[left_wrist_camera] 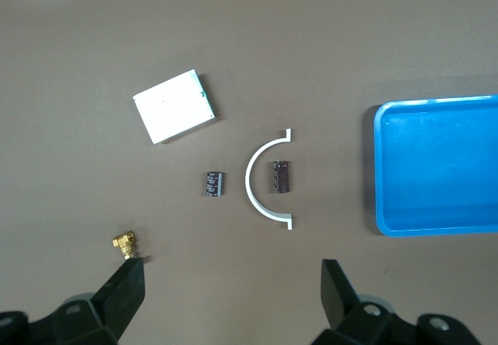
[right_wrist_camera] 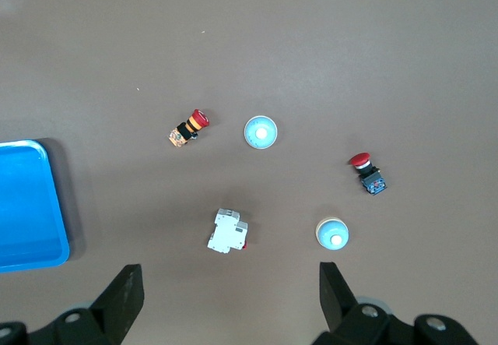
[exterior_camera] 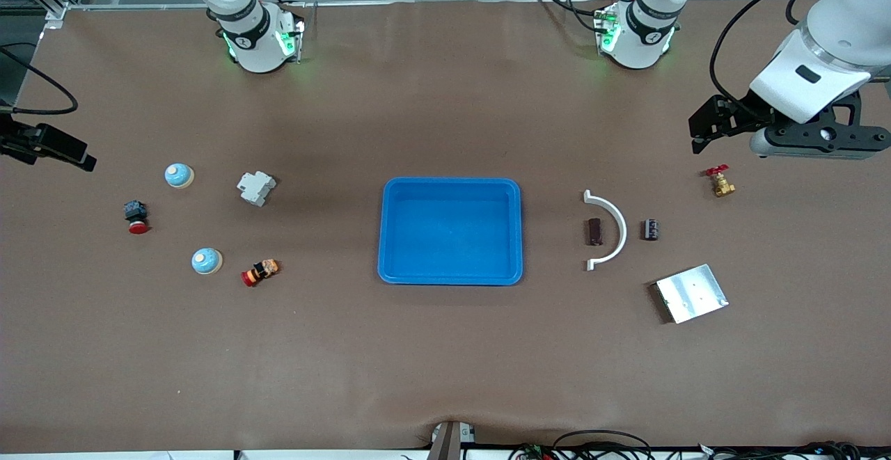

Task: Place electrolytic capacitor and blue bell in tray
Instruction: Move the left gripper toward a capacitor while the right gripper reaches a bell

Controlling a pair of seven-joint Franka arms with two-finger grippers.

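Front view first: a wide table [exterior_camera: 445,362] under a matte brown covering fills the room's middle, with pale floor and a metal frame past the arm bases and cables trailing along the near edge. At its centre sits the tray [exterior_camera: 451,272], glossy bright-blue plastic, shallow, with rounded corners and nothing in it.

Toward the left arm's end lie a curved white plastic arc [exterior_camera: 611,227], a dark brown cylinder [exterior_camera: 594,231] inside its curve, and the electrolytic capacitor [exterior_camera: 651,230], a stubby dark can just outside it. A flat silver metal plate [exterior_camera: 691,294] rests nearer the camera, and a small brass valve [exterior_camera: 722,182] with a red handle lies farther off.

Toward the right arm's end sit two domed pale-blue bells [exterior_camera: 179,175] [exterior_camera: 207,261] with cream rims, a blocky white breaker [exterior_camera: 256,188], a red-capped button on a dark body [exterior_camera: 136,217], and another red-capped button with an orange and black body [exterior_camera: 260,272].

The left gripper [left_wrist_camera: 233,283] hangs above the table near the valve, fingers spread wide, holding nothing. The right gripper [right_wrist_camera: 232,283] hovers past the bells at its own end, likewise wide apart and empty.
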